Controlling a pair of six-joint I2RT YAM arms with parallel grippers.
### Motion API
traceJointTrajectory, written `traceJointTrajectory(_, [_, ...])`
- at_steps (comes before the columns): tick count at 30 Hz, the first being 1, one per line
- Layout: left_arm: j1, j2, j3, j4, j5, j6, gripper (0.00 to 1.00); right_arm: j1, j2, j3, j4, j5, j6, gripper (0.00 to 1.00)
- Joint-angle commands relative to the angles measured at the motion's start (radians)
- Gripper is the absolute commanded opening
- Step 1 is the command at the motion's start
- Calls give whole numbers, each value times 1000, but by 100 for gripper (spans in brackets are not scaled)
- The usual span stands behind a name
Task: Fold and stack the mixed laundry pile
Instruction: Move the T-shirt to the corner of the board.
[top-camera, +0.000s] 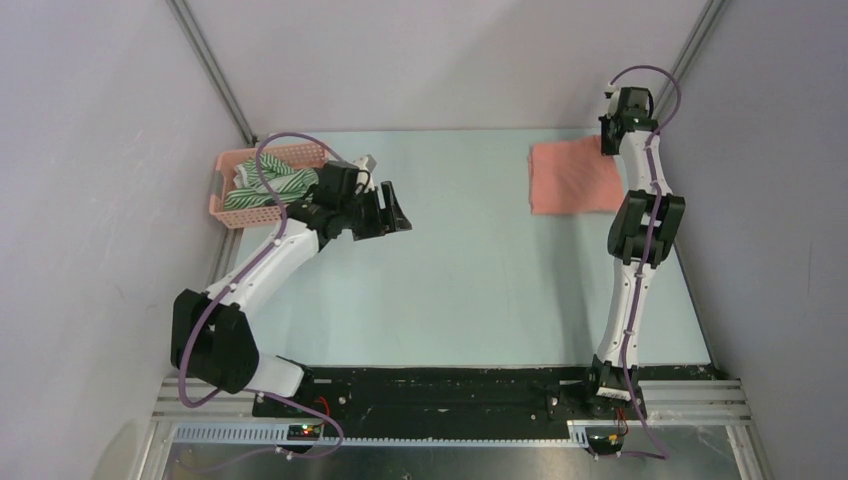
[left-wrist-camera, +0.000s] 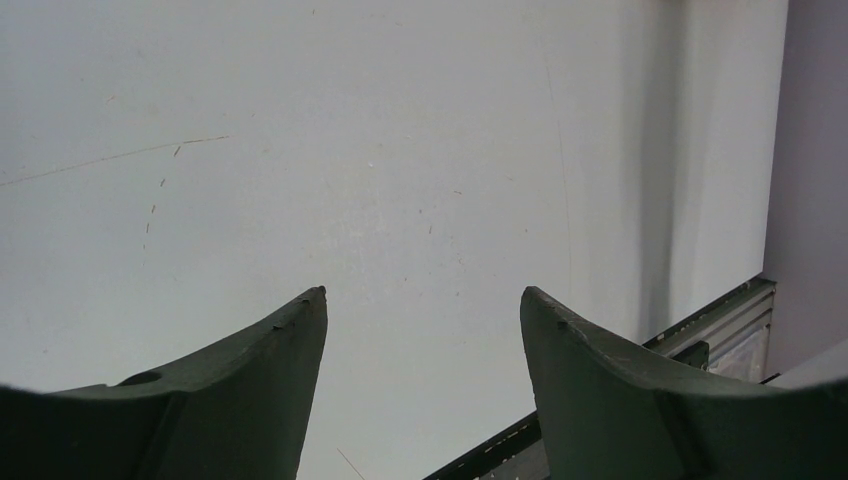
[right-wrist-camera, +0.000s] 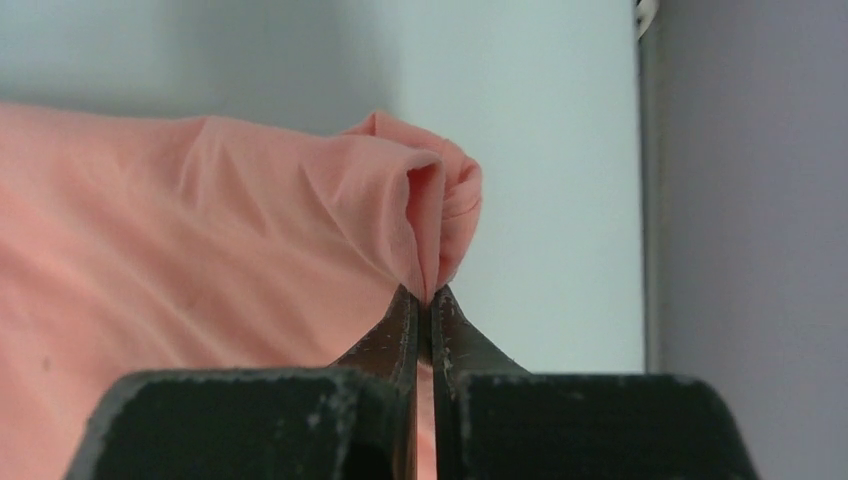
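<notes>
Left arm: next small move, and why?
Probably swing the left gripper over the basket toward the striped garment: its jaws stand open and empty above the table, while the right gripper is shut on the pink shirt.

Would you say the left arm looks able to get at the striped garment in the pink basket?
Probably yes: the left gripper is open and empty beside the basket, and the striped garment lies uncovered on top, though the gripper points away.

The basket (top-camera: 228, 170) sits far left on the table (top-camera: 470, 290), laundry (top-camera: 265, 187) in it, my left gripper (top-camera: 392, 212) just right of it. The shirt (top-camera: 570, 178) lies far right, my right gripper (top-camera: 612, 140) at its far corner.
</notes>
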Motion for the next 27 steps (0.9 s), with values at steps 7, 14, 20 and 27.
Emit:
traceJointTrajectory(7, [6, 30, 13, 5, 55, 3, 75, -2, 99, 139, 332, 136, -195, 0])
traceJointTrajectory(14, [16, 12, -17, 3, -8, 15, 76, -3, 160, 215, 385, 184, -251, 8])
traceJointTrajectory(20, [27, -42, -15, -14, -137, 11, 77, 27, 25, 81, 392, 256, -153, 55])
traceJointTrajectory(27, [54, -154, 29, -36, -384, 33, 86, 80, -295, -152, 254, 183, 56, 70])
